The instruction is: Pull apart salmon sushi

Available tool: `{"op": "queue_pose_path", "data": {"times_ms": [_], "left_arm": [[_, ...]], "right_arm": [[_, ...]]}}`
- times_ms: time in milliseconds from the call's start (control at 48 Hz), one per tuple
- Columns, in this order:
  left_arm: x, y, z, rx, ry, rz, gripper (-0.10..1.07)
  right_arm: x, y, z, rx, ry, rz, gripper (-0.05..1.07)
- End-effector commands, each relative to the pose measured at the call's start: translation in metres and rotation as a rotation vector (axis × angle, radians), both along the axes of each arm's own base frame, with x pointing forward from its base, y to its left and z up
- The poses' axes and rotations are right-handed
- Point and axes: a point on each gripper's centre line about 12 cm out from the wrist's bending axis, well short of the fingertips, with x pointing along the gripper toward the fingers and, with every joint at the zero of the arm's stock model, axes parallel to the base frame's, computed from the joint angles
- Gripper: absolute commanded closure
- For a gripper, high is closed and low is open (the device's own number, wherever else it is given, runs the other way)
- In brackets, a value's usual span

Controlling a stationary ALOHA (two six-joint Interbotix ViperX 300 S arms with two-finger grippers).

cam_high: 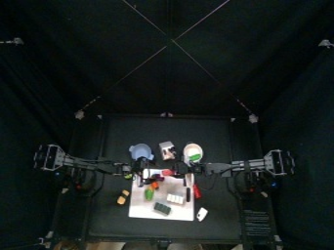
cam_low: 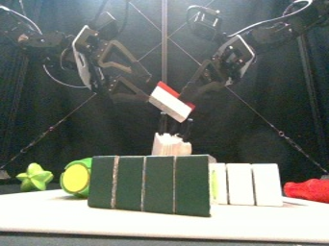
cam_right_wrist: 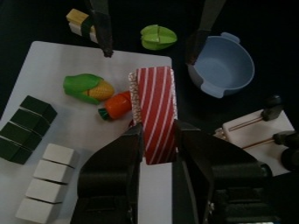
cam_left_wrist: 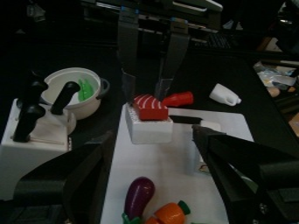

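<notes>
step: just before pull-apart | red-and-white striped salmon sushi block (cam_low: 168, 99) being held aloft over desk centre, above white board (cam_right_wrist: 70, 70) | right gripper (cam_right_wrist: 158, 144) clenching it end-on | left gripper (cam_left_wrist: 146, 166) jaws: cannot tell | next: probably left taking white rice end, arms drawing apart

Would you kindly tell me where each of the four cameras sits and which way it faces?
Top view: high overhead, looking straight down at the table; both arms show.
Front view: table height, looking level past a dark green block; both arms hang behind.
Left wrist view: on the left arm, facing the salmon sushi; the other hand's jaws show beyond it.
Right wrist view: on the right arm; the right hand grips the sushi.
Shared: both wrist views show the sushi.
</notes>
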Motion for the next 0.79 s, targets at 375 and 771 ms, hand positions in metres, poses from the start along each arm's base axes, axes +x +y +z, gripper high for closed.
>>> {"op": "queue_pose_path", "data": {"times_ms": [375, 771], "left_arm": [[0.023, 0.006, -0.002, 0.011, 0.002, 0.009, -0.05], [0.045, 0.014, -0.012, 0.009, 0.019, 0.029, -0.05]], "right_arm": [[0.006, -0.001, 0.022, -0.001, -0.063, -0.004, 0.61], [0.006, -0.003, 0.022, -0.004, -0.063, -0.005, 0.61]]}}
